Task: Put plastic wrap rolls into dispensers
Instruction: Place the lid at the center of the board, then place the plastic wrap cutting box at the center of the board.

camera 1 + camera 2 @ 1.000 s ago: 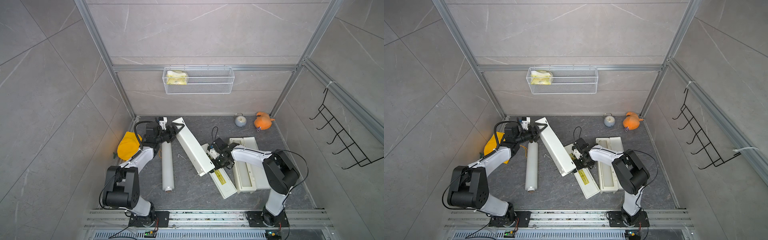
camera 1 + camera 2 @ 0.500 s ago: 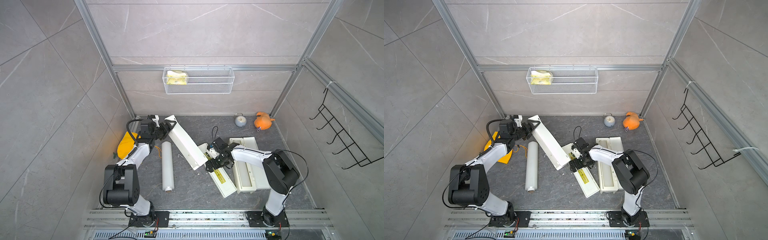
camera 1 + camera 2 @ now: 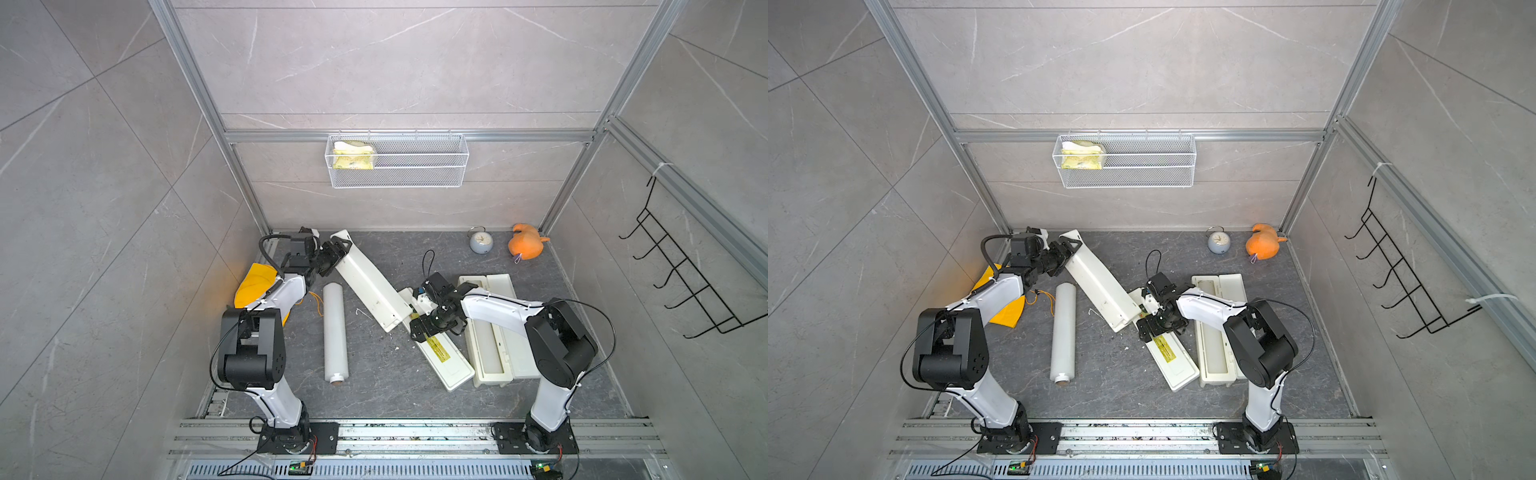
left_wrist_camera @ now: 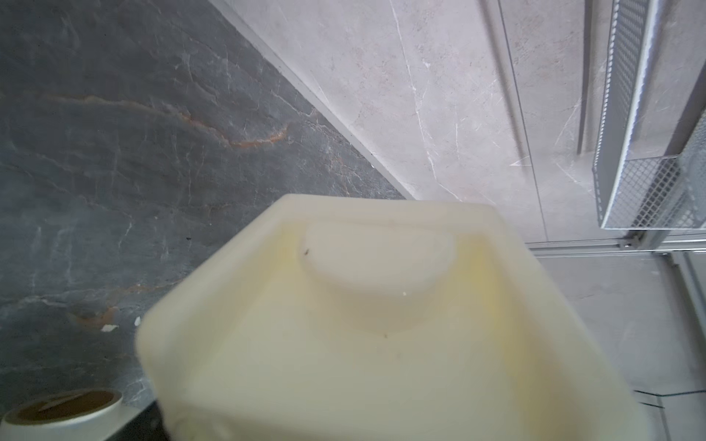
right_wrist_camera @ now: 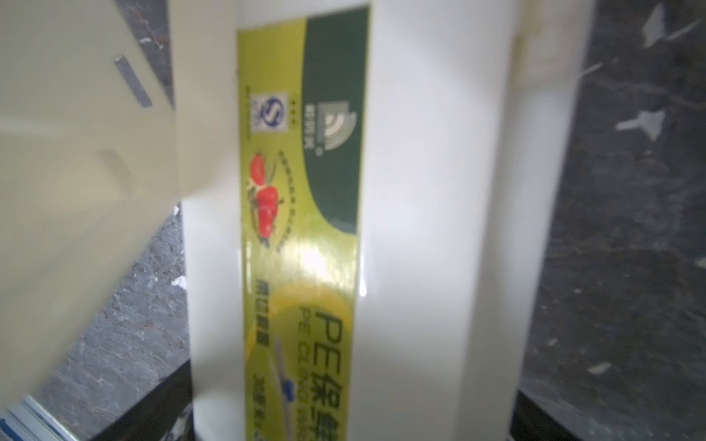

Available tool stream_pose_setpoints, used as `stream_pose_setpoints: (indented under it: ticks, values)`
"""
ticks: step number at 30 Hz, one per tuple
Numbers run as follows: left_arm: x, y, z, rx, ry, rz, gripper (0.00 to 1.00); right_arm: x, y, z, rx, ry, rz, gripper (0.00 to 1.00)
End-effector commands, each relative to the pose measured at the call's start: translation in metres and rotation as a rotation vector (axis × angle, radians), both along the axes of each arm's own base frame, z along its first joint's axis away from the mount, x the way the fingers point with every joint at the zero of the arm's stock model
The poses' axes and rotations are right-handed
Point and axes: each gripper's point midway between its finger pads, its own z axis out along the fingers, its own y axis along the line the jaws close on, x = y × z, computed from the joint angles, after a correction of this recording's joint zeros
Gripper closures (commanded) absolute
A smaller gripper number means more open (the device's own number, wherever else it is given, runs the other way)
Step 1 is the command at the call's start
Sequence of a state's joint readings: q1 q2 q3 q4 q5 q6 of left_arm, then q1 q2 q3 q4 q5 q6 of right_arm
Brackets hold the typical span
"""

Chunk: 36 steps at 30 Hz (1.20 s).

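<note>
Dispenser (image 3: 371,286) end, gripped by left end effector (image 3: 338,251)

In the left wrist view the blurred dispenser (image 4: 382,343) runs off the edge, only an end of the plastic wrap roll (image 4: 65,410) shows, and no label shows.

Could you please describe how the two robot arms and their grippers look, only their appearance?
The left arm and the right arm look alike: smooth white links, bulky black joint housings, a black base plate. The left gripper and the right gripper are black and angular. A thin black cable loops near each wrist. I can read no markings.
</note>
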State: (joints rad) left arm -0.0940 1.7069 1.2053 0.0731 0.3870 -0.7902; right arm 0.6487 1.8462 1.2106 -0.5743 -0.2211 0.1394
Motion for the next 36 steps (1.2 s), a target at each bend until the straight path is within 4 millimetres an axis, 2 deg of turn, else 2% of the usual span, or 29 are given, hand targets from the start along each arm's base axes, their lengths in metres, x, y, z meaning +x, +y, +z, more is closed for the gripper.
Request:
stream_pose_setpoints:
  ticks: [1,4,8,13,17,20,23,25,28,32,36]
  values:
    - [0.0,-0.014,0.008,0.122,-0.032,-0.029,0.35,0.014,0.013,0.029,0.054,-0.084,-0.021,0.01]
    - [-0.005,-0.013,-0.01,0.122,0.005,-0.018,0.35,0.025,0.016,0.048,0.09,-0.158,-0.047,0.01]
    - [-0.01,-0.014,-0.018,0.122,0.02,-0.024,0.35,0.042,0.003,0.064,0.067,-0.276,-0.135,0.01]
    - [-0.012,-0.019,-0.017,0.097,0.015,-0.048,0.35,0.037,0.011,0.068,0.144,-0.281,-0.13,0.01]
    - [-0.012,-0.037,0.003,0.016,-0.05,-0.139,0.34,0.023,0.035,0.076,0.266,-0.211,-0.041,0.01]
    - [-0.017,-0.052,0.02,-0.056,-0.102,-0.216,0.33,0.017,0.056,0.095,0.386,-0.183,0.023,0.01]
    - [-0.027,-0.065,0.036,-0.127,-0.156,-0.304,0.33,0.012,0.07,0.108,0.47,-0.145,0.076,0.01]
    - [-0.036,-0.075,0.053,-0.2,-0.213,-0.382,0.32,0.004,0.081,0.115,0.542,-0.094,0.127,0.01]
    - [-0.046,-0.084,0.065,-0.273,-0.252,-0.464,0.32,-0.011,0.094,0.132,0.669,-0.029,0.203,0.01]
    - [-0.059,-0.09,0.079,-0.345,-0.31,-0.562,0.31,-0.033,0.104,0.165,0.856,0.048,0.293,0.03]
    - [-0.069,-0.095,0.095,-0.429,-0.362,-0.645,0.31,-0.044,0.103,0.183,0.948,0.094,0.335,0.1]
